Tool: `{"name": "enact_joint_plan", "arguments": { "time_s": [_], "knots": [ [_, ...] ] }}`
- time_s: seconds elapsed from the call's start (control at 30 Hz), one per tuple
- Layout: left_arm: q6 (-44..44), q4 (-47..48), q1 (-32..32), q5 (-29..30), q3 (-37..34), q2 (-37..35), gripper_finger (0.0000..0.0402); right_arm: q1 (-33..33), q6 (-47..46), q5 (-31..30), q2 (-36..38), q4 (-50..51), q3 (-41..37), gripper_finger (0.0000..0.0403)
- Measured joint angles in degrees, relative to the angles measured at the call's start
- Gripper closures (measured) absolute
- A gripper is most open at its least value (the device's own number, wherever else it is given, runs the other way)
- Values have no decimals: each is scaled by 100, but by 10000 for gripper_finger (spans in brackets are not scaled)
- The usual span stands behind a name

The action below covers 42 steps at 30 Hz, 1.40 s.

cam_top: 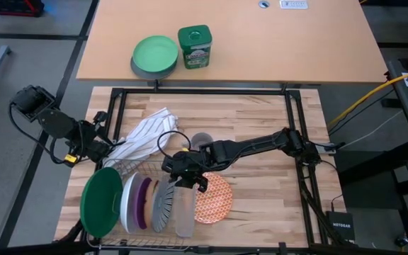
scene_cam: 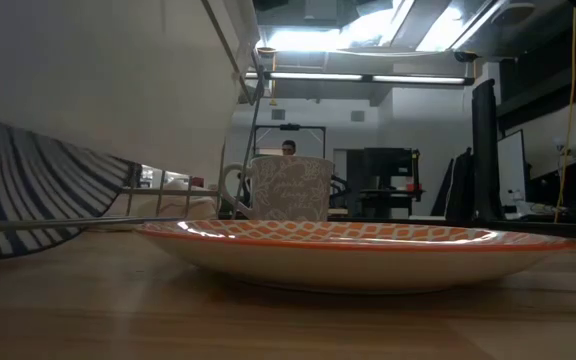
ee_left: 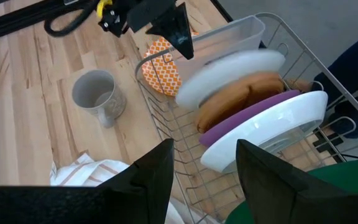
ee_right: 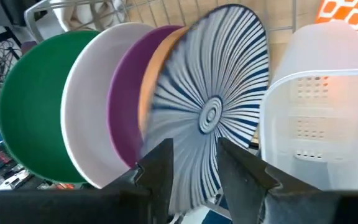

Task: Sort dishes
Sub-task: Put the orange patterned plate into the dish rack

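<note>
A wire dish rack (cam_top: 130, 170) at the table's near edge holds plates on edge: dark green (ee_right: 36, 106), white (ee_right: 86, 106), purple (ee_right: 126, 99), brown (ee_right: 152, 71) and the blue-and-white striped plate (ee_right: 219, 87), which is blurred. The orange patterned plate (cam_top: 215, 200) lies flat on the table beside the rack. My right gripper (ee_right: 194, 168) is open and points at the striped plate's face from just above the rack (cam_top: 184, 176). My left gripper (ee_left: 204, 168) is open over the rack's far left corner (cam_top: 103, 145).
A clear plastic container (cam_top: 185, 210) stands in the rack between the striped and orange plates. A small grey mug (cam_top: 200, 139) and a striped towel (cam_top: 146, 134) lie beyond the rack. On the far table sit a light green plate on a grey bowl (cam_top: 154, 54) and a green tin (cam_top: 194, 47).
</note>
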<state>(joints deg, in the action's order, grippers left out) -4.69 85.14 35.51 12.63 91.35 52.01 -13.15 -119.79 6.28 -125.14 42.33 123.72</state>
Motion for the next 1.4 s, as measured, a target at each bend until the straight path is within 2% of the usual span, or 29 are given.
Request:
{"name": "enact_joint_plan", "arguments": {
  "time_s": [0.43,0.57,0.73,0.9,1.17,1.27,1.4],
  "knots": [
    [0,0,-1,0,0,0,239,2,187,-76,23,-11,0,278],
    [0,0,0,1,0,-2,239,2,517,-89,112,0,-3,278],
    [-2,-1,-2,1,0,-1,239,2,932,-565,462,221,-4,278],
    [-49,-26,-1,1,0,-2,239,2,1497,-1015,962,907,-2,278],
    [-585,-75,0,2,2,36,239,2,2241,-1024,1530,2787,0,278],
    [-922,-113,0,8,2,93,239,2,2960,-1018,1656,3380,0,278],
    [-1170,-325,-1,115,2,214,239,0,3812,-945,1637,3600,-6,278]
  ]
}}
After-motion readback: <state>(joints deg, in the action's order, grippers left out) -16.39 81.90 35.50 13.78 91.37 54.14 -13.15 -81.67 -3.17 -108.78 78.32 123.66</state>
